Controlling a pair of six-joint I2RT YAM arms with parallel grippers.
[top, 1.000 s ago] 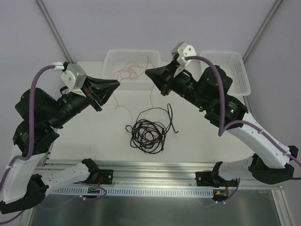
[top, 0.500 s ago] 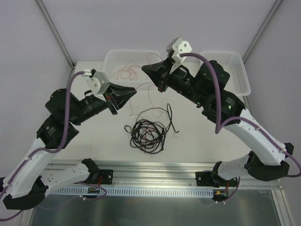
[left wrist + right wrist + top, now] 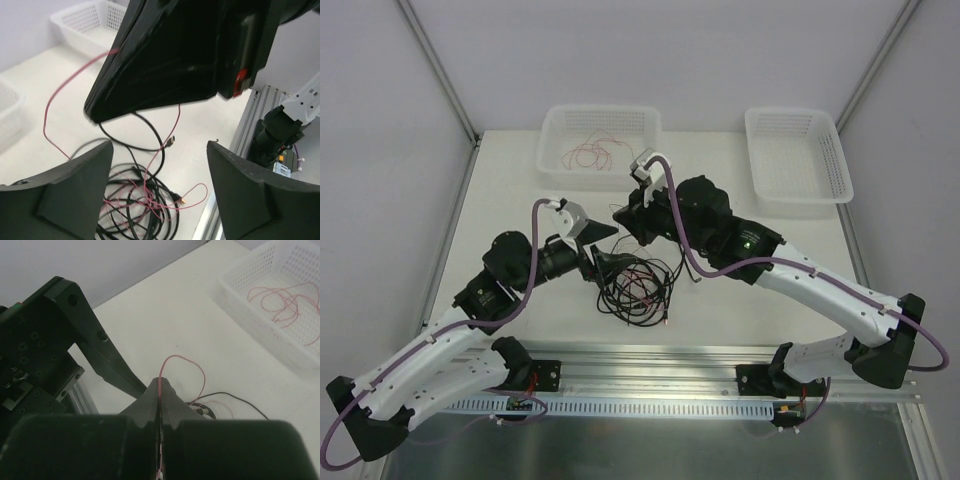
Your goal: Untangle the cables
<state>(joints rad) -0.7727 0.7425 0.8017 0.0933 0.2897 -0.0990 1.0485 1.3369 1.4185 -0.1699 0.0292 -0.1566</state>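
1. The table [image 3: 510, 190] is a plain white top. Pale grey walls [image 3: 670, 50] stand close round it, and slanting metal struts [image 3: 435, 65] run up at the far corners.
2. A white mesh basket [image 3: 548, 140] stands at the far edge of the table, with a few loose red wires [image 3: 588, 155] lying curled on its floor.
3. A second basket [image 3: 790, 160] of the same kind stands to the right of that basket, on the same far edge and well apart from it.
4. A metal rail [image 3: 650, 358] runs across the near edge of the table, opposite the basket, with both arms bolted along it.
5. The cables [image 3: 638, 290] lie flat on the table on the near side of the basket, roughly midway between it and the rail. They are a heap of black loops with fine red strands threaded through.
6. The right gripper [image 3: 623, 215] hangs above the table between the basket and the heap. Its fingers are pressed tight together on a red wire [image 3: 182, 359], which arches out of the tip and curves back down toward the heap.
7. The left gripper [image 3: 605, 265] is farther from the basket, at the left edge of the heap and just beside the right one. Its fingers are spread wide with nothing between them, and the wrist view shows the black loops on the table below the gap.
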